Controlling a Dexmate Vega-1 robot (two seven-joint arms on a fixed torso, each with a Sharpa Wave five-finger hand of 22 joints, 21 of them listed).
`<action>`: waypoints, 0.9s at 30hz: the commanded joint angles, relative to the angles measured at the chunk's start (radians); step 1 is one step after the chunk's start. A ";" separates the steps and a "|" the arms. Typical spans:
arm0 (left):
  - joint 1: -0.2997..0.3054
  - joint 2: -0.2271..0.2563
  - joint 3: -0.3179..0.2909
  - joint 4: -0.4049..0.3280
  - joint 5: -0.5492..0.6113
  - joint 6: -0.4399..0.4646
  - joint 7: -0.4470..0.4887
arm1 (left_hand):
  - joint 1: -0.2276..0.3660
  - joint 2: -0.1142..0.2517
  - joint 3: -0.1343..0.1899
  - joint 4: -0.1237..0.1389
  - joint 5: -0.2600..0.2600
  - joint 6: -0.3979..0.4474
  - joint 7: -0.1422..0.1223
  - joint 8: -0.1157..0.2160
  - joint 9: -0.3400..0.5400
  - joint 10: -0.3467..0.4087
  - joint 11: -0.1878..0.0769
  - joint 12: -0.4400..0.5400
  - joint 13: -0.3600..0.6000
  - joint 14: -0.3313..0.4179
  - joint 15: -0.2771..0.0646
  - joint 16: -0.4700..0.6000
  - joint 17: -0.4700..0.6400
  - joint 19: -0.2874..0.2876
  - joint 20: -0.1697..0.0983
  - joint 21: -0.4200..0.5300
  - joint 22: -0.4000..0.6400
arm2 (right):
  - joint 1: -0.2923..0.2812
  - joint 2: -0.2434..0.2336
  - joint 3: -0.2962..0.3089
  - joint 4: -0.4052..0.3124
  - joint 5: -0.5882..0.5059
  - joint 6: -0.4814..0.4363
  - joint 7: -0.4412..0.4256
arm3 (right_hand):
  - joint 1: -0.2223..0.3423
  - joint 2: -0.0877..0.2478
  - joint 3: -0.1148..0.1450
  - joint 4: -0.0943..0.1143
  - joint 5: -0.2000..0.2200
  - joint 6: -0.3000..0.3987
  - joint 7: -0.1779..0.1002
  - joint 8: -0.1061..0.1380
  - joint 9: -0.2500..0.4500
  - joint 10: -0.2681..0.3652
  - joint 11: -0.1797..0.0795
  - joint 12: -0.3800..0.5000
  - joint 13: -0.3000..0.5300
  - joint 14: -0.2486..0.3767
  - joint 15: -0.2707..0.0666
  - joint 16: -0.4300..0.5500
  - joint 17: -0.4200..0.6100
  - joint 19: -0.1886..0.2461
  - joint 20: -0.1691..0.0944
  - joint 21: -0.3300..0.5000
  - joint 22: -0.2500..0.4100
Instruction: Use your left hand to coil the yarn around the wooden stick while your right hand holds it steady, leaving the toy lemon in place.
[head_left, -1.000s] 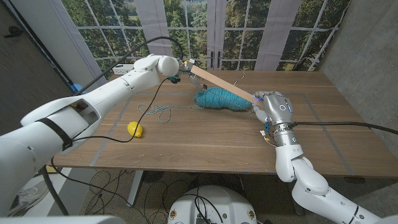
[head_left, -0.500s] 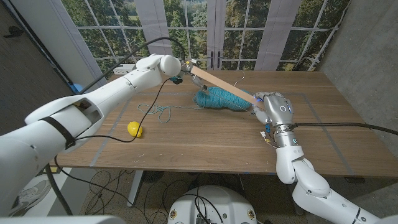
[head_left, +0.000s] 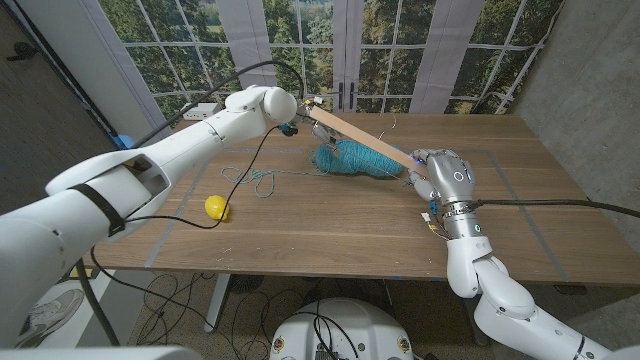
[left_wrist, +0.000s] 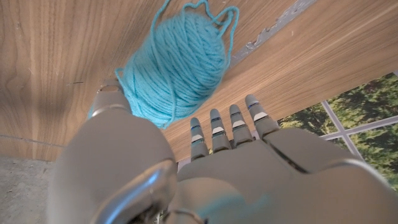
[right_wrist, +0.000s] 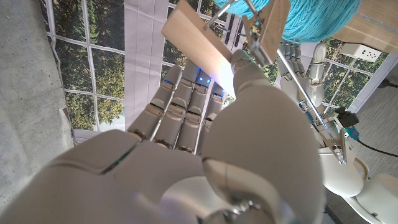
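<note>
On the desk (head_left: 330, 225), nearest the robot, the toy lemon (head_left: 217, 207) sits untouched, apart from the work. Further in, the right hand (head_left: 437, 172) grips the wooden stick (head_left: 355, 132) at its lower end, angling it over the teal yarn (head_left: 352, 158) for winding. At the far end, the left hand (head_left: 290, 112) reaches for the teal yarn; whether it holds a strand cannot be told.
</note>
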 joint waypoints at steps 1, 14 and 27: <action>0.010 -0.003 -0.014 -0.030 -0.012 -0.029 0.028 | 0.026 0.009 -0.001 -0.006 0.015 -0.083 -0.011 -0.039 0.001 -0.047 -0.011 -0.018 0.000 -0.041 0.000 -0.012 0.003 -0.027 0.006 -0.012 0.004 | -0.007 -0.007 0.009 0.004 0.014 0.014 -0.004 | 0.055 0.062 0.003 0.003 0.007 0.148 -0.072 0.095 0.091 0.058 -0.058 0.005 0.131 0.010 -0.097 -0.005 0.003 -0.001 0.002 0.012 0.002; -0.075 -0.091 0.134 0.081 0.139 0.051 -0.083 | 0.038 0.011 -0.017 -0.010 0.022 -0.186 0.078 -0.043 0.001 -0.107 0.040 -0.033 0.000 -0.053 0.027 -0.009 0.003 -0.010 0.002 -0.010 0.005 | -0.032 -0.005 0.023 -0.002 0.025 0.006 -0.021 | 0.054 0.062 0.001 0.004 0.008 0.147 -0.073 0.096 0.086 0.059 -0.060 0.006 0.131 0.015 -0.095 -0.012 0.007 -0.003 0.002 0.019 0.002; -0.047 -0.132 0.171 0.194 0.148 -0.026 0.021 | 0.081 0.045 -0.006 -0.023 0.025 -0.121 0.089 -0.014 0.001 -0.053 0.010 -0.006 -0.001 0.009 -0.001 0.009 0.001 0.059 -0.018 0.015 0.006 | -0.028 -0.007 0.019 -0.003 0.021 -0.001 -0.010 | 0.054 0.062 -0.001 0.004 0.010 0.146 -0.071 0.100 0.085 0.059 -0.057 0.006 0.130 0.019 -0.094 -0.019 0.013 -0.005 0.003 0.026 0.001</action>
